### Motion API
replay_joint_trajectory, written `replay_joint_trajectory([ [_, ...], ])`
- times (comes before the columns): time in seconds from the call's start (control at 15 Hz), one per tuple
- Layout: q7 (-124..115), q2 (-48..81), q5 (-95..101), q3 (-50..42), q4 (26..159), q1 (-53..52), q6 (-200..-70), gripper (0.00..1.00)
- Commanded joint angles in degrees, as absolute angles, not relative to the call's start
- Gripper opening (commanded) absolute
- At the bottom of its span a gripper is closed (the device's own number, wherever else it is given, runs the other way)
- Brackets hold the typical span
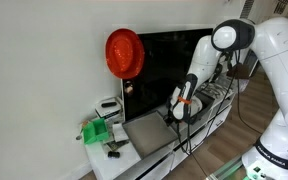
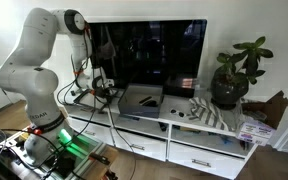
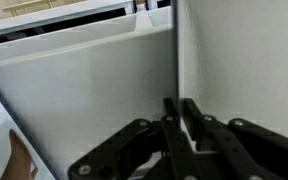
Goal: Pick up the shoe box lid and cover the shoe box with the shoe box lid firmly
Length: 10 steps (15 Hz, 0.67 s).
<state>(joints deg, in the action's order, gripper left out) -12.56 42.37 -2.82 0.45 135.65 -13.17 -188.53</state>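
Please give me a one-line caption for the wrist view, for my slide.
Gripper pinching the thin edge of the pale lid.

A long white surface carried a wide dark television along its back edge. In front of the screen, near the middle, sat the grey shoe box. Toward one end stood a potted plant, with a striped cloth draped at the front edge. A green object and a small white device rested close together near an end.
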Motion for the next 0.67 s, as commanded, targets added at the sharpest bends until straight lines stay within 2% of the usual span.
replay_joint_trajectory([
  [0.0,-9.7,42.5,-3.5,1.8,135.3,-11.0,-189.2,0.00],
  [0.4,-6.5,34.1,-3.3,-1.4,140.2,-13.9,-186.0,0.01],
  [0.6,-6.0,26.5,-3.4,-6.8,143.7,-19.3,-180.4,0.01],
])
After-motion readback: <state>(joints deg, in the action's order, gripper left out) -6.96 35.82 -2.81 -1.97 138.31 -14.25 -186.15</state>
